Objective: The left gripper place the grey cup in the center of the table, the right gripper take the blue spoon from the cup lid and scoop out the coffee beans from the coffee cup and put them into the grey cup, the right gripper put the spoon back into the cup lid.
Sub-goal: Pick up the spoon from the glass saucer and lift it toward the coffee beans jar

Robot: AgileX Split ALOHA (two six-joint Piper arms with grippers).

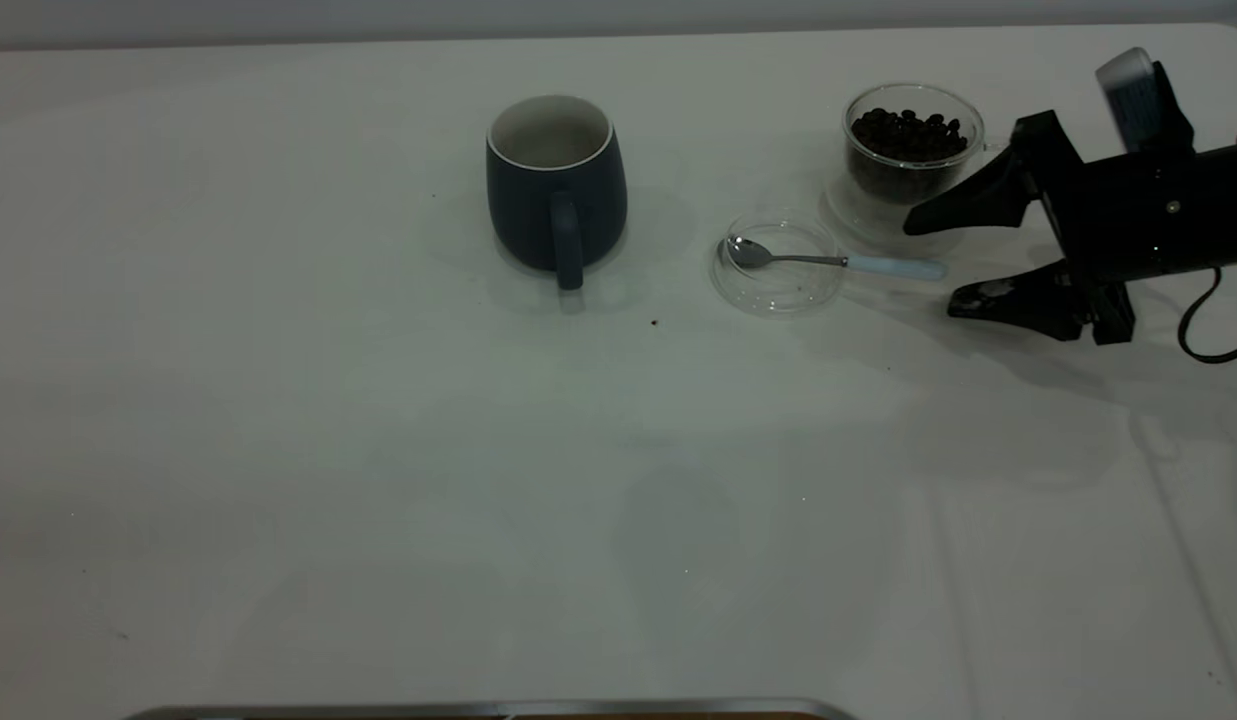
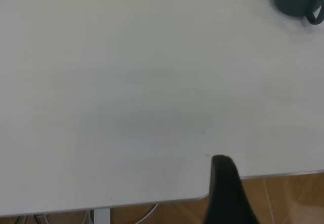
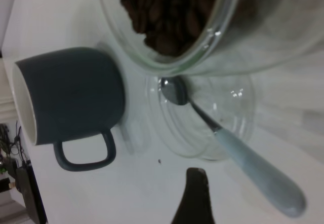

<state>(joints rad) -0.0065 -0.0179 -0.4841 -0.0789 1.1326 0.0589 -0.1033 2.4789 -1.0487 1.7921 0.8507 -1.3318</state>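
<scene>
Beside the blue spoon [image 1: 838, 262], lying in the cup lid [image 1: 778, 296], the right gripper [image 1: 936, 262] is hovering with fingers apart; nothing carries writing.

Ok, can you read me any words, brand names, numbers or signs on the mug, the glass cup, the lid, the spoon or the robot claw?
None can be read in any view.
Grey mug: plain, no print.
Glass cup of coffee beans: no label.
Lid and spoon: no marks.
Right claw: plain black, no lettering visible.
Table: blank.
</scene>
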